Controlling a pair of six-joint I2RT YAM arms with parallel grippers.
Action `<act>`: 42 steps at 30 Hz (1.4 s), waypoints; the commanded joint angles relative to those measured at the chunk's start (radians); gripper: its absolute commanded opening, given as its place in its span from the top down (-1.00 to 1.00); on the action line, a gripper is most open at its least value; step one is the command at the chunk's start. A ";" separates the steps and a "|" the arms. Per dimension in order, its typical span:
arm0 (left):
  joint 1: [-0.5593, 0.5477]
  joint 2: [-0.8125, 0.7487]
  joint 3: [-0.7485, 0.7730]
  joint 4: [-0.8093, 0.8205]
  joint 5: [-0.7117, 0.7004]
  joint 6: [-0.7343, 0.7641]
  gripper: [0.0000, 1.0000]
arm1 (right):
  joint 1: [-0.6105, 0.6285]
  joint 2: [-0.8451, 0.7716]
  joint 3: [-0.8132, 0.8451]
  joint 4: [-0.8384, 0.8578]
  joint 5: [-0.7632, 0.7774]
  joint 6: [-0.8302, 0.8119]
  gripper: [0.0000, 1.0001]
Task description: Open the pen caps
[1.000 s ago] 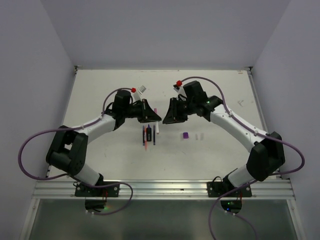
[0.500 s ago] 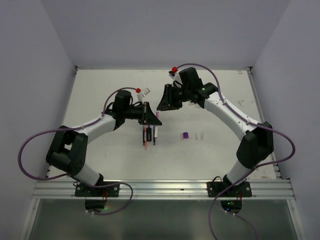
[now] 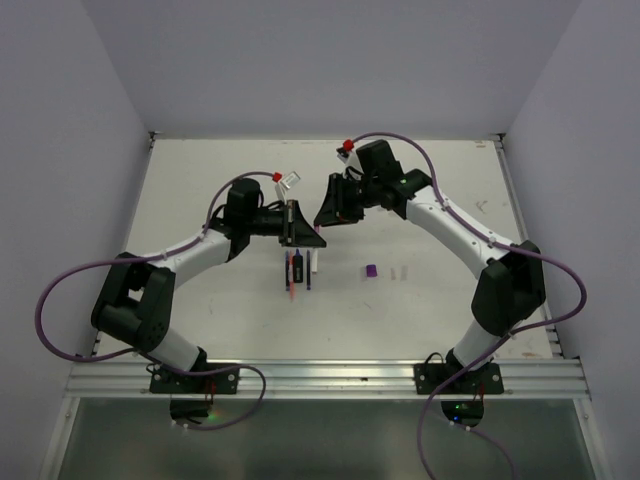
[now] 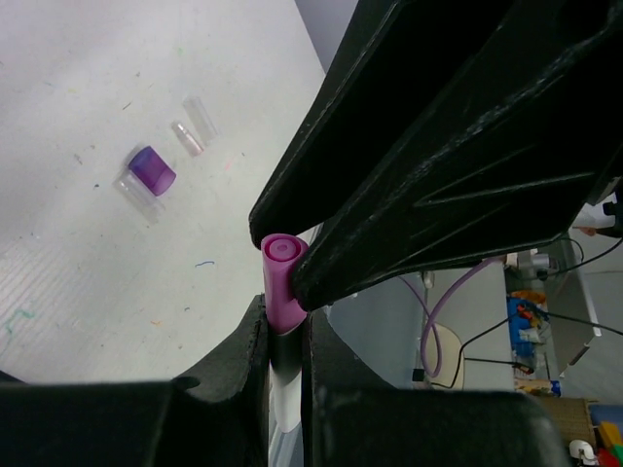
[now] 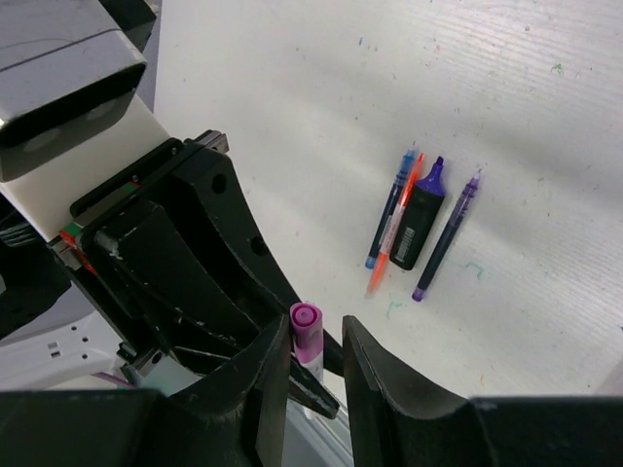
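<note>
My left gripper [image 4: 284,329] is shut on a white pen whose magenta cap [image 4: 282,284] sticks out past its fingertips. In the top view the left gripper [image 3: 304,232] meets my right gripper [image 3: 326,213] above the table's middle. In the right wrist view the magenta cap [image 5: 307,331] stands between the jaws of the right gripper [image 5: 316,342]. It touches the left finger, and a gap separates it from the right finger, so the gripper is open. Several pens [image 3: 298,270] lie on the table below. A loose purple cap [image 3: 371,271] and a clear cap [image 3: 402,272] lie to their right.
On the table lie a blue pen [image 5: 391,199], an orange pen [image 5: 393,233], a black and purple highlighter [image 5: 421,219] and a purple pen [image 5: 446,238]. Grey walls stand on three sides of the white table [image 3: 200,190].
My right gripper has moved forward and to the left, to the tip of the left gripper. The left gripper has turned slightly with the pen still in it.
</note>
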 commanded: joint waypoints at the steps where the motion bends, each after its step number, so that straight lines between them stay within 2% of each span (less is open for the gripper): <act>1: 0.004 -0.031 -0.008 0.085 0.036 -0.045 1.00 | 0.000 -0.017 -0.012 0.042 -0.034 0.014 0.36; 8: 0.003 -0.015 -0.006 0.148 0.040 -0.100 1.00 | 0.003 -0.015 -0.037 0.079 -0.062 0.035 0.38; 10: 0.004 -0.009 -0.003 0.160 0.040 -0.109 1.00 | 0.006 -0.012 -0.049 0.085 -0.068 0.037 0.45; 11: 0.003 -0.008 -0.002 0.162 0.040 -0.112 1.00 | 0.007 -0.012 -0.055 0.091 -0.073 0.039 0.51; 12: 0.003 -0.008 0.001 0.162 0.040 -0.114 1.00 | 0.006 -0.015 -0.063 0.099 -0.076 0.045 0.85; 13: 0.004 -0.005 0.001 0.162 0.039 -0.115 1.00 | 0.009 -0.015 -0.080 0.113 -0.079 0.049 1.00; 14: 0.003 -0.005 0.001 0.161 0.039 -0.116 1.00 | 0.007 -0.017 -0.086 0.118 -0.076 0.052 1.00; 15: 0.003 -0.006 0.000 0.153 0.036 -0.106 0.93 | 0.009 -0.027 -0.090 0.122 -0.071 0.060 1.00; 16: 0.003 -0.006 0.001 0.126 0.028 -0.093 0.72 | 0.009 -0.033 -0.101 0.134 -0.053 0.063 1.00; 17: 0.003 -0.011 0.000 0.107 0.025 -0.068 0.62 | 0.009 -0.041 -0.100 0.130 -0.031 0.068 1.00; 18: 0.003 -0.020 -0.008 0.087 0.022 -0.060 0.42 | 0.009 -0.052 -0.097 0.118 -0.008 0.069 1.00; 22: 0.003 -0.054 -0.043 0.033 0.014 -0.011 0.23 | 0.007 -0.058 -0.074 0.107 0.047 0.075 1.00; 24: 0.003 -0.074 -0.078 0.041 0.017 -0.013 0.22 | 0.006 -0.049 -0.061 0.102 0.039 0.075 1.00; 30: 0.003 -0.097 -0.134 0.055 0.017 -0.020 0.30 | 0.006 -0.052 -0.054 0.101 0.052 0.072 1.00; 32: 0.003 -0.089 -0.134 0.084 0.030 -0.039 0.47 | 0.006 -0.052 -0.055 0.107 0.046 0.080 1.00; 35: 0.003 -0.074 -0.123 0.108 0.057 -0.056 0.93 | 0.004 -0.058 -0.064 0.139 0.041 0.098 1.00; 37: 0.003 -0.063 -0.121 0.127 0.073 -0.085 1.00 | 0.006 -0.053 -0.064 0.156 0.026 0.112 1.00; 39: 0.003 -0.061 -0.150 0.258 0.117 -0.144 1.00 | 0.004 -0.063 -0.075 0.215 -0.013 0.123 1.00; 40: 0.003 -0.066 -0.190 0.409 0.128 -0.239 1.00 | 0.001 -0.069 -0.090 0.261 -0.037 0.131 1.00; 42: 0.004 -0.065 -0.241 0.610 0.151 -0.366 1.00 | -0.009 -0.102 -0.154 0.420 -0.074 0.149 1.00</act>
